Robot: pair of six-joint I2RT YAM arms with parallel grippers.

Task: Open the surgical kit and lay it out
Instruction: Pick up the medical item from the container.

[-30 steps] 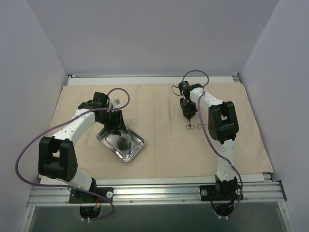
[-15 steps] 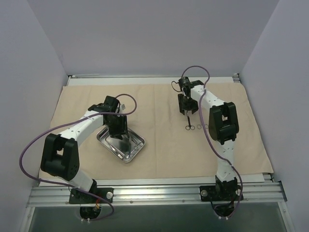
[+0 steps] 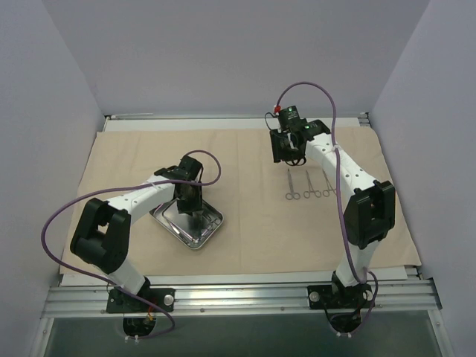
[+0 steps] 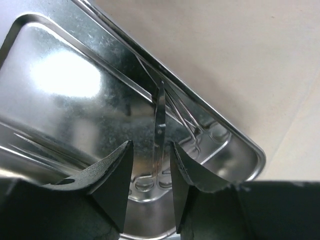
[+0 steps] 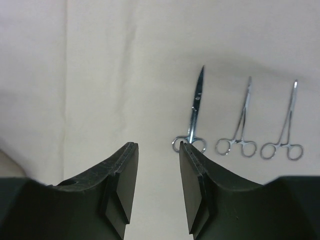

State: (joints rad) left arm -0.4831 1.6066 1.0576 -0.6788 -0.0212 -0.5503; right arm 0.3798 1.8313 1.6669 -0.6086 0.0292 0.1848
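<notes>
The cloth (image 3: 245, 230) lies spread flat over the table. On its left half, toward my side, the tray (image 3: 210, 232) sits at a slant.

My left pincer (image 3: 195, 217) reaches down into the tray. From its wrist camera I see the left pincer (image 4: 151, 167) partly open, with its fingers (image 4: 114, 182) standing on either side of a slim tool (image 4: 159, 131) that lies on the tray floor. There is a gap on both sides of the tool, so the pincer has hold of nothing. The other tools (image 4: 186, 119) lie packed against the tray wall (image 4: 200, 106), ring handles toward the corner. I cannot count them for certain.

My right pincer (image 3: 286, 152) hangs over the far right part of the cloth, clear of it. Through its wrist camera the right pincer (image 5: 157, 150) is partly open and empty, with only bare cloth (image 5: 90, 75) showing between the fingers (image 5: 122, 185).

Just to my side of it, three tools lie side by side on the cloth, apart from one another. Their tips point away from me and their rings face me. They are the scissors (image 3: 292, 186) (image 5: 195, 112) on the left and two clamps (image 3: 311, 186) (image 5: 240, 125) to their right. All three are well apart from the tray.
</notes>
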